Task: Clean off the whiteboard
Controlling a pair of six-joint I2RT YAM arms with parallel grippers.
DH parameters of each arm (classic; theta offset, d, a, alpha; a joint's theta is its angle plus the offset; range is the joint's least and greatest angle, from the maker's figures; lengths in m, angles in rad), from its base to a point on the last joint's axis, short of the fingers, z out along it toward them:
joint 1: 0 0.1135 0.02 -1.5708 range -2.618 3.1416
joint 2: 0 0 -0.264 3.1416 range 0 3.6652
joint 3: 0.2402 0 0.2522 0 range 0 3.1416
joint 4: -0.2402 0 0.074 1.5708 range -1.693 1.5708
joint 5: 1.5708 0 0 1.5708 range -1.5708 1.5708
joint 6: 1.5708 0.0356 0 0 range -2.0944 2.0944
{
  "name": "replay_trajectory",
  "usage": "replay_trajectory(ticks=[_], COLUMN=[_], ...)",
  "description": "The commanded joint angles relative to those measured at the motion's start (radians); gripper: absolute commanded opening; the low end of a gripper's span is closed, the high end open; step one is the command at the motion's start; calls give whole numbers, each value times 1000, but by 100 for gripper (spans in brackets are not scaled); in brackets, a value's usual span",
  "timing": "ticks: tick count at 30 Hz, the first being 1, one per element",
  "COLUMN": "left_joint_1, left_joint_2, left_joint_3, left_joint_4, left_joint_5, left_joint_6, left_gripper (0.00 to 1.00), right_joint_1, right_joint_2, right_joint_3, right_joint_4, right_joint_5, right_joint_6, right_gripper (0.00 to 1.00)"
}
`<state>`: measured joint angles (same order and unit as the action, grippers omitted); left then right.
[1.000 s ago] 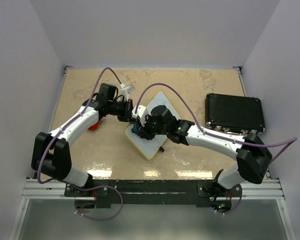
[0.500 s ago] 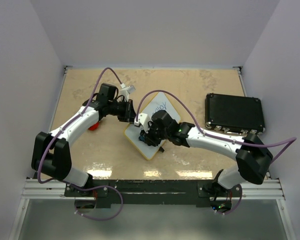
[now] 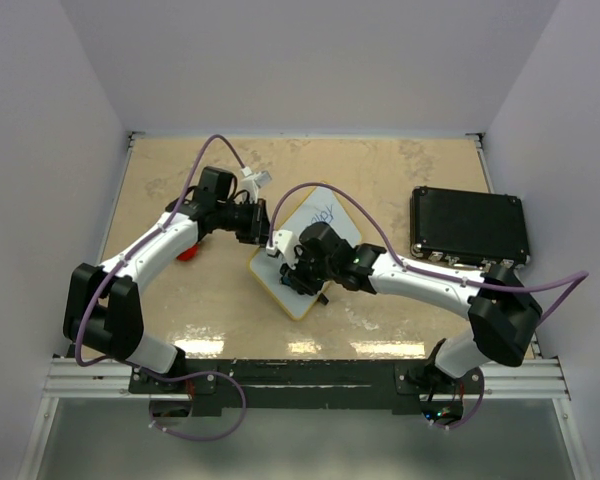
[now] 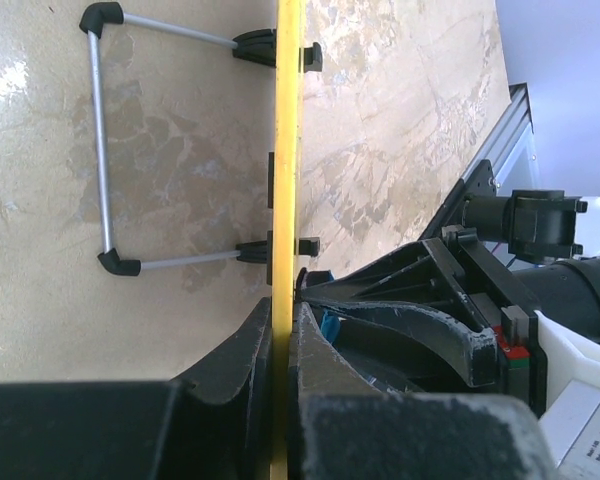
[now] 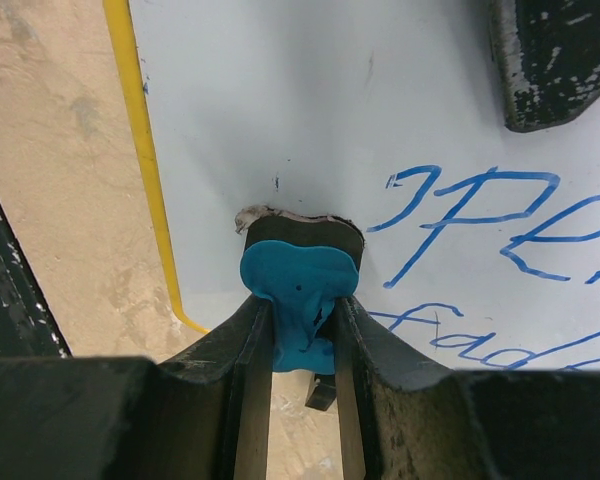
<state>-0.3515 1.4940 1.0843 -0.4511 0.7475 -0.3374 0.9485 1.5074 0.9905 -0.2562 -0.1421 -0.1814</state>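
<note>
While blue handwriting (image 5: pixel 480 215) covers much of the whiteboard (image 3: pixel 325 205) (mid-table, between arms), erasing looks partly done: right gripper (image 5: pixel 300 315) clamped on blue eraser (image 5: pixel 298 275); left gripper (image 4: pixel 285 325) pinches its yellow frame (image 4: pixel 285 150).

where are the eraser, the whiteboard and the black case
eraser (image 5: pixel 298 280): right wrist view, on its blue body
whiteboard (image 5: pixel 330 100): right wrist view, on the bare white surface
black case (image 3: pixel 470 225): top external view, on the middle of its lid
</note>
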Motion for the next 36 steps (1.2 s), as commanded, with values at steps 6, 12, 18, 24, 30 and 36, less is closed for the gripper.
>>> replay_trajectory(ticks=[6, 12, 18, 24, 30, 36], left_joint_1=[11, 11, 11, 11, 11, 11], left_joint_2=[6, 11, 9, 8, 11, 3], left_joint_3=[40, 40, 39, 29, 43, 35], left_joint_4=[18, 20, 20, 26, 19, 17], left_joint_5=[-34, -37, -39, -36, -42, -46], left_joint_6=[-35, -35, -35, -41, -34, -32], left_gripper=[0, 0, 0, 0, 0, 0], right_joint_1=[-5, 4, 32, 53, -48, -132], right_joint_2=[10, 53, 34, -12, 37, 30], right_joint_3=[103, 135, 91, 34, 62, 105], right_joint_4=[103, 132, 132, 144, 98, 42], right_joint_5=[59, -14, -117, -123, -109, -67], right_joint_6=[106, 154, 131, 122, 154, 126], right_gripper=[0, 0, 0, 0, 0, 0])
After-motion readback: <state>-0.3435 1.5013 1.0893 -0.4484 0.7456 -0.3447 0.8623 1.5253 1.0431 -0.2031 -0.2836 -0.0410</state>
